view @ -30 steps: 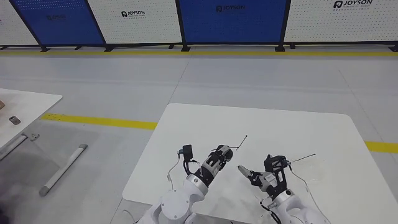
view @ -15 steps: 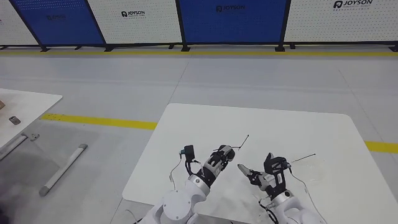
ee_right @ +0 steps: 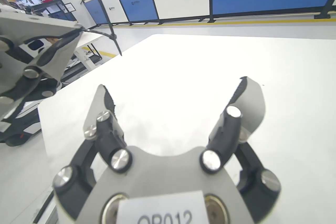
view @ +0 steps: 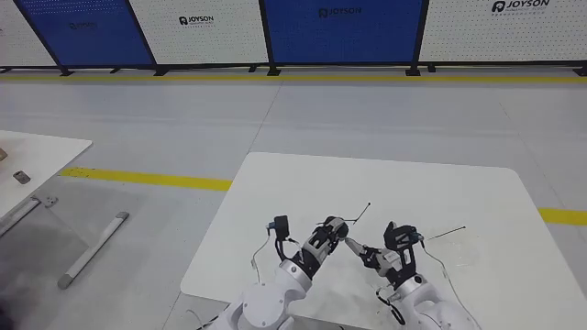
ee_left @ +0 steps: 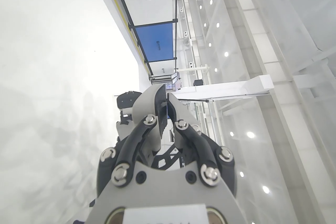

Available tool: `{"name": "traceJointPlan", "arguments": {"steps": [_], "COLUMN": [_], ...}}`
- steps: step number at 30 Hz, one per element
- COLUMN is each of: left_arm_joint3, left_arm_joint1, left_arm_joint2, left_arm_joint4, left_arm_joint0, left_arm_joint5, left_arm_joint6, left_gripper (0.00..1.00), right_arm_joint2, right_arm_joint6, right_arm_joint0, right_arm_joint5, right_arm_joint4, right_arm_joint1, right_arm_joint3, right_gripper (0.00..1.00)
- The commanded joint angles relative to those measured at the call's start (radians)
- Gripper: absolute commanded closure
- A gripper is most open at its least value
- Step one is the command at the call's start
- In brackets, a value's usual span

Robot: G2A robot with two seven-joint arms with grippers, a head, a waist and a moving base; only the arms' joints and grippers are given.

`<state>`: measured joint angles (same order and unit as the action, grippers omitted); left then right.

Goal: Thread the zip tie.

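Observation:
My left gripper (view: 337, 230) is shut on a thin black zip tie (view: 358, 213), held above the white table (view: 413, 179) with the strap angling up and away. In the left wrist view the pads (ee_left: 163, 101) are pressed together and the zip tie (ee_left: 195, 98) sticks out sideways. My right gripper (view: 359, 250) is open and empty, close beside the left one. In the right wrist view my right gripper (ee_right: 174, 86) is spread wide over bare table, and the left gripper (ee_right: 39, 57) holds the zip tie (ee_right: 113, 36), whose two strands meet at a small head.
A second black zip tie (view: 448, 233) lies on the table to the right, by a clear bag (view: 463, 252). Another white table (view: 37, 156) stands at far left across the floor. Blue and white partition panels (view: 344, 14) line the back.
The two grippers have drawn closer together: the left one barely moved with the zip tie, and the right one shifted left toward it.

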<state>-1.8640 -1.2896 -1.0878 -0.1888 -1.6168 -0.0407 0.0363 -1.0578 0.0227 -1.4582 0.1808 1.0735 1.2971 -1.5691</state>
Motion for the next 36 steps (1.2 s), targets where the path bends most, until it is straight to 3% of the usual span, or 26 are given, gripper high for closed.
{"name": "traceJointPlan", "arguments": {"steps": [1, 2, 5, 18, 36], "left_arm_joint3": [0.003, 0.005, 0.010, 0.022, 0.035], "left_arm_joint1": [0.000, 0.000, 0.000, 0.000, 0.002], "left_arm_joint2": [0.005, 0.007, 0.008, 0.015, 0.016], "left_arm_joint4": [0.004, 0.003, 0.005, 0.015, 0.029], "left_arm_joint0": [0.001, 0.003, 0.004, 0.010, 0.009], "left_arm_joint5": [0.001, 0.001, 0.007, 0.004, 0.005], "left_arm_joint6": [-0.008, -0.014, -0.017, -0.017, -0.016], "left_gripper": [1.00, 1.00, 1.00, 1.00, 1.00], "right_arm_joint2": [0.004, 0.004, 0.004, 0.017, 0.024], "right_arm_joint6": [0.009, 0.011, 0.016, 0.000, -0.017], "right_arm_joint0": [0.008, 0.010, 0.015, 0.011, 0.010], "right_arm_joint5": [0.003, 0.003, 0.001, 0.011, 0.005], "right_arm_joint4": [-0.008, -0.011, -0.020, 0.013, 0.011], "right_arm_joint1": [0.002, 0.002, 0.003, 0.005, 0.010], "right_arm_joint3": [-0.001, -0.001, -0.001, -0.016, -0.018], "right_gripper": [0.29, 0.45, 0.54, 0.55, 0.71]}}
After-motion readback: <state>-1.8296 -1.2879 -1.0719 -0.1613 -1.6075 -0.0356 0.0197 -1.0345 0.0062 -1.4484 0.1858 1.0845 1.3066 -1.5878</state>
